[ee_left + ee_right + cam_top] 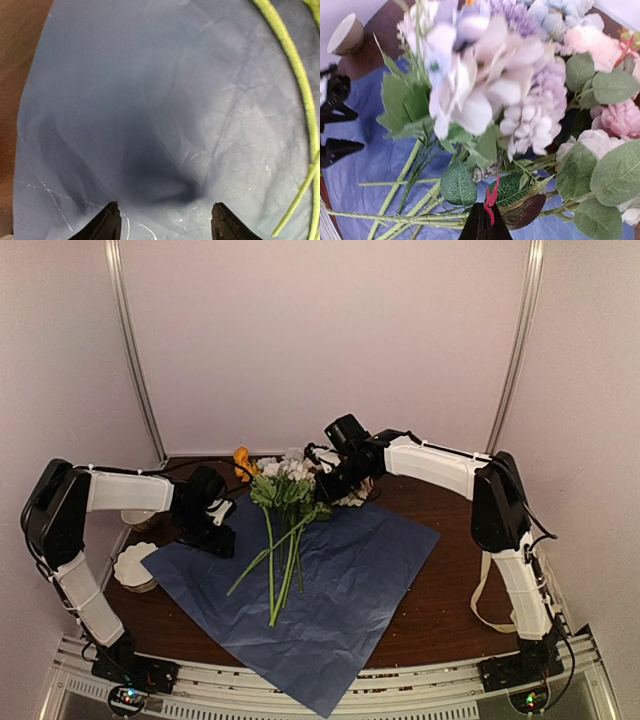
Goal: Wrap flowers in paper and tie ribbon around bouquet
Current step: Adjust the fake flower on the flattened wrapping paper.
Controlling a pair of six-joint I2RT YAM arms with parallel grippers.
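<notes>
Right end effector [485, 221] closed at the flowers [490, 85], left end effector [165, 207] wide above paper [150, 100]

Thin, matt, tissue-like blue paper [340, 580], finely creased and crinkled; flowers [285, 495] of soft cloth-like petals, veined, slightly shiny plastic-looking leaves and ridged, spirally wrapped green stems; smooth, faintly glossy dark brown wood for the table [450, 600].

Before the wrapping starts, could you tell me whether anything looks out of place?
One corner of the paper overhangs the front edge of the table, and the stems of the flowers lie splayed rather than bunched.
</notes>
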